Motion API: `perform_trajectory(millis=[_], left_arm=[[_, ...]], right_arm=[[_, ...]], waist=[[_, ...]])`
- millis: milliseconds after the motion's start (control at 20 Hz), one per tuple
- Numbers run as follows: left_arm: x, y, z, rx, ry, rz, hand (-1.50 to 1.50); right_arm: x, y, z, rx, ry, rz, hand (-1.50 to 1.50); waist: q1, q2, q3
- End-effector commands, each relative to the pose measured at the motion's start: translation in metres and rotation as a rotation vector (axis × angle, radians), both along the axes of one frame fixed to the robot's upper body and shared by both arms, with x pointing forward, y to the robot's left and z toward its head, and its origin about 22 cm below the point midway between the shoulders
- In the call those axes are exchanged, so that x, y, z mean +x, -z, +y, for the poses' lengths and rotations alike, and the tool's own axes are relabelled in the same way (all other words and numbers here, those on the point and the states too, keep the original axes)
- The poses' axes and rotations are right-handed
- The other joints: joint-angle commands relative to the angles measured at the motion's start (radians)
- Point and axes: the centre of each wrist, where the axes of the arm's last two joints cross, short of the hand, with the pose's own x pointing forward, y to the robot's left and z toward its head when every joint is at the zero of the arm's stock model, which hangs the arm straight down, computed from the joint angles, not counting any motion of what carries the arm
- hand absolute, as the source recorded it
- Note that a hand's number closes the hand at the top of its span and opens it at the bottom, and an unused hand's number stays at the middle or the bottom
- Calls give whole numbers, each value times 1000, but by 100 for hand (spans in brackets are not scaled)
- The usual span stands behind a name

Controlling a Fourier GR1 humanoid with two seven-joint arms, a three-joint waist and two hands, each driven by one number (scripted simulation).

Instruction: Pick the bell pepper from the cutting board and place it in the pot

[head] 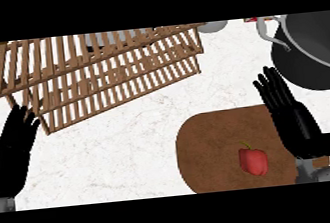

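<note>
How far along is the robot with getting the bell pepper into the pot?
Nothing looks done yet: the bell pepper lies on the cutting board. The right hand is open beside it, above the board's right edge, holding nothing. The left hand rests open at the left. Grasping, carrying to the pot and releasing all remain.

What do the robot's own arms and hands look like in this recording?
Both the left hand and the right hand are matte black, with long slender fingers. Pale grey rounded wrist parts show at the lower edge. No cables, markings or sleeves are visible.
</note>
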Motion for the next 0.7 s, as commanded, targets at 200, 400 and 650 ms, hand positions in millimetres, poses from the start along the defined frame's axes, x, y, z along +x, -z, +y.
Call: perform_trajectory(millis=[200,400,650], left_arm=[[-5,-8,-3,130,-10,-156,0],[-21,3,-5,131,-53,-148,0],[-23,20,-41,123,19,-203,0]], right_arm=[[-12,-107,-44,-426,96,-744,150],[-37,-77,-116,-702,656,-610,-150],[-97,-59,-57,-712,582,-880,-150]], waist=[[-126,-35,-10],[-224,-19,-6],[-141,3,-4]])
